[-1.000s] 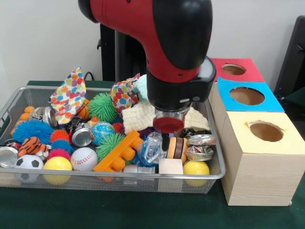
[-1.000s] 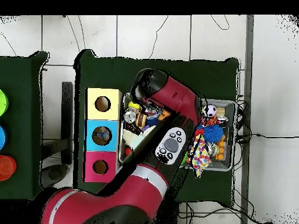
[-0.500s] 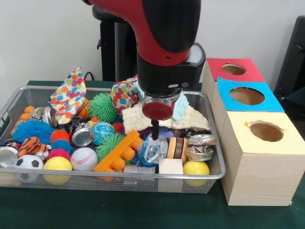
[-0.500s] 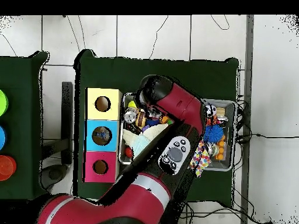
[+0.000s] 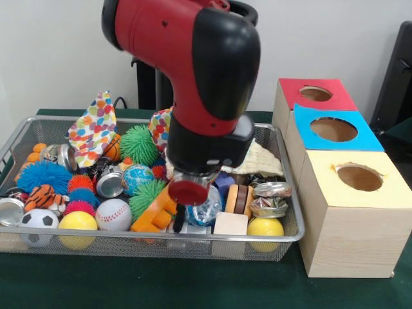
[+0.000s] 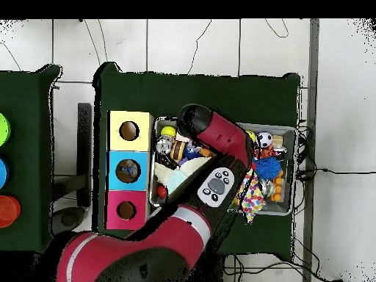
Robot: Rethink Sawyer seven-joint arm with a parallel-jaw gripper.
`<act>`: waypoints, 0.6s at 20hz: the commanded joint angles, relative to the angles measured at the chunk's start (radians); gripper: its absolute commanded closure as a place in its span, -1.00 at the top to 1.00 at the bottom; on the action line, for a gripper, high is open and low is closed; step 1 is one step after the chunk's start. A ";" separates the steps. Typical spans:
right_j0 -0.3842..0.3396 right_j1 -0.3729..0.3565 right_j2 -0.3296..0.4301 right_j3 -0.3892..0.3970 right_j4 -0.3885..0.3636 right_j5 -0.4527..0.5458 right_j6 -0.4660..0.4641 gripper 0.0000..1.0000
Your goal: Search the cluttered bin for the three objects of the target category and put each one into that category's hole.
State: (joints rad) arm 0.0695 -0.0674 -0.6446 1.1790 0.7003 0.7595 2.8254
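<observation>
A wire bin (image 5: 283,237) is packed with toys. My gripper (image 5: 181,221) hangs low at the bin's front middle, under the red wrist disc (image 5: 188,192). It sits between the orange plastic block (image 5: 153,217) and a crumpled clear plastic piece (image 5: 207,212). It is open and holds nothing. Right of it lie a wooden cube (image 5: 230,224), a striped wooden disc stack (image 5: 239,199), crushed cans (image 5: 270,198) and a yellow ball (image 5: 264,226). In the overhead view the red arm (image 6: 220,143) covers the bin's middle.
Three boxes stand beside the bin, with a red-topped hole (image 5: 315,94), a blue-topped hole (image 5: 333,129) and a yellow-topped hole (image 5: 359,177). The bin's left holds a baseball (image 5: 113,214), soccer ball (image 5: 38,219), green spiky ball (image 5: 138,145), polka-dot cloth (image 5: 93,125) and silver can (image 5: 111,185).
The arm has swung left and towards the bin's front rim and dropped lower, from above the disc stack to beside the orange block. The clear plastic piece has shifted a little; most of the bin's other objects look unmoved.
</observation>
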 commanded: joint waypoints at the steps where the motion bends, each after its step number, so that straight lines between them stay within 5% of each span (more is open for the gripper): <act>1: -0.016 0.121 0.147 -0.011 0.046 -0.059 0.251 1.00; 4: -0.022 0.124 0.217 -0.008 0.076 -0.053 0.231 1.00; 12: 0.014 0.054 0.249 0.042 0.075 0.060 0.205 1.00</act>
State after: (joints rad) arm 0.0635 -0.0164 -0.6202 1.1790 0.7232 0.7008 2.8254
